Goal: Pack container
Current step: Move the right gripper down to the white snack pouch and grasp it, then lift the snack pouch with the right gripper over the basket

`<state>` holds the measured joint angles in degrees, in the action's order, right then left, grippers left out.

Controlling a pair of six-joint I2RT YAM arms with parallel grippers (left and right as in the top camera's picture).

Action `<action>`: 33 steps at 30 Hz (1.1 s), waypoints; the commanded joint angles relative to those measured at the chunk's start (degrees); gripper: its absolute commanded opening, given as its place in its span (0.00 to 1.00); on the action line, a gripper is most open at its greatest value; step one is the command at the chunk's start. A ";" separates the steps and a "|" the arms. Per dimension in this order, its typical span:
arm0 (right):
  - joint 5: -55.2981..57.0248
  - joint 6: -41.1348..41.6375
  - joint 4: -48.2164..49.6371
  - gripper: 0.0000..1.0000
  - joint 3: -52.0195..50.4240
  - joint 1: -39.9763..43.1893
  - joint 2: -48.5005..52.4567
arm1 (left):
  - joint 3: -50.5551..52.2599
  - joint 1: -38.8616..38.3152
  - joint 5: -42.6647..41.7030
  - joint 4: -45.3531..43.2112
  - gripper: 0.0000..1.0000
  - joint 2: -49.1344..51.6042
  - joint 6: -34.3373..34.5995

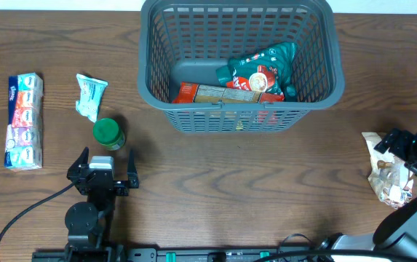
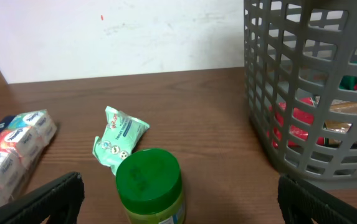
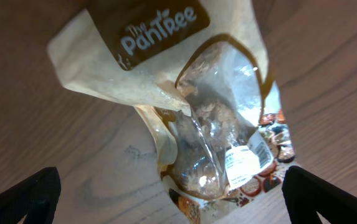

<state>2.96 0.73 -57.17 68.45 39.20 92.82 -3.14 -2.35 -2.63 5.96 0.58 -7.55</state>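
Observation:
The grey lattice basket (image 1: 241, 58) stands at the back centre and holds a green snack bag (image 1: 263, 64) and a red and tan box (image 1: 215, 93). It also shows in the left wrist view (image 2: 309, 87). My left gripper (image 1: 103, 169) is open just in front of a green-lidded jar (image 1: 108, 132), also in the left wrist view (image 2: 150, 183), which stands between the fingers' line. My right gripper (image 1: 404, 149) is open over a clear and tan snack bag (image 1: 386, 175), seen close up in the right wrist view (image 3: 190, 106).
A mint-green wipes packet (image 1: 90, 94) lies behind the jar, also in the left wrist view (image 2: 119, 138). A tissue multipack (image 1: 25, 120) lies at the far left. A cable runs along the front left edge.

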 commanded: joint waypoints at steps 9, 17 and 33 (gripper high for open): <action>0.44 -1.03 1.51 0.97 -0.85 2.71 6.82 | 1.57 -0.02 0.09 0.59 0.99 -0.35 -0.35; -0.31 -0.55 6.71 0.97 -5.09 4.70 8.44 | 1.57 -0.02 0.09 0.59 0.99 -0.35 -0.35; -1.11 1.79 16.09 0.66 -11.82 4.76 8.57 | 1.57 -0.02 0.09 0.59 0.99 -0.35 -0.35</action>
<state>2.31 1.26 -41.36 57.17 43.51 100.88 -3.14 -2.35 -2.63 5.96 0.58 -7.55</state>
